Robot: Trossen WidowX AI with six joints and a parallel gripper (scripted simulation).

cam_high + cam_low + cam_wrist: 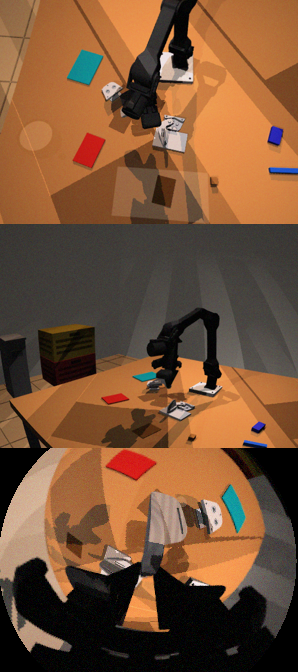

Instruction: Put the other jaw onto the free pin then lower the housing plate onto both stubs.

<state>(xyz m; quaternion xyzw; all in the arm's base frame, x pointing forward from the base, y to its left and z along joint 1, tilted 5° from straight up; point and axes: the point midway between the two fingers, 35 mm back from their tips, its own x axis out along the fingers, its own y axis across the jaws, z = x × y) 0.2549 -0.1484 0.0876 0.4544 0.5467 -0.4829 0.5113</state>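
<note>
My gripper [147, 565] [169, 386] is shut on the loose grey jaw [167, 518], raised above the table. In the top view the arm hides nearly all of that jaw; only a pale tip [123, 113] shows. The grey base [176, 143] [180, 415] [116, 557] lies to the right of the gripper in the top view. The other jaw [163, 133] [171, 406] stands on it near the pin bracket [176, 124] [187, 406]. The white housing plate [110, 89] [214, 515], with two round holes, is separate, left of the gripper. Whether the pins are seated is too small to tell.
A teal plate [85, 67] [146, 376] [234, 508] and a red plate [89, 150] [115, 398] [131, 464] lie left. A brown square [163, 191], small brown cube [214, 180], blue block [275, 135] and blue bar [283, 170] lie elsewhere. Strong shadows cross the table.
</note>
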